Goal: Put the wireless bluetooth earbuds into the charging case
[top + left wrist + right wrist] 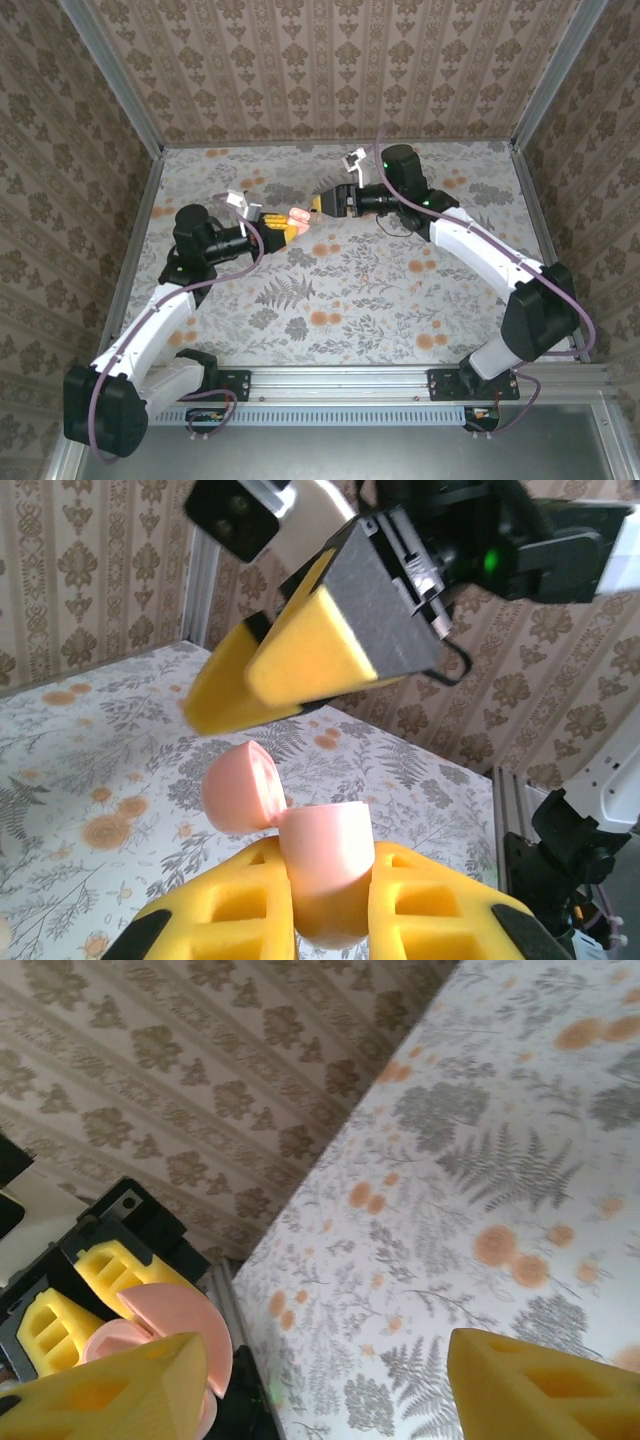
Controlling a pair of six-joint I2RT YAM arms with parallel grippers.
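The pink charging case (325,865) stands upright between the yellow pads of my left gripper (330,880), which is shut on it. Its lid (240,785) is hinged open to the left. From above, the case (297,218) is held over the middle of the table, with my left gripper (278,232) on its left. My right gripper (325,204) hovers close on its right, a little above the case. In the right wrist view my right gripper (325,1360) is open, with nothing between its fingers, and the case lid (175,1320) sits by the left finger. The earbuds are out of view.
The floral table (350,290) is enclosed by patterned walls at the back (330,70) and on both sides. A metal rail (340,382) runs along the near edge between the arm bases.
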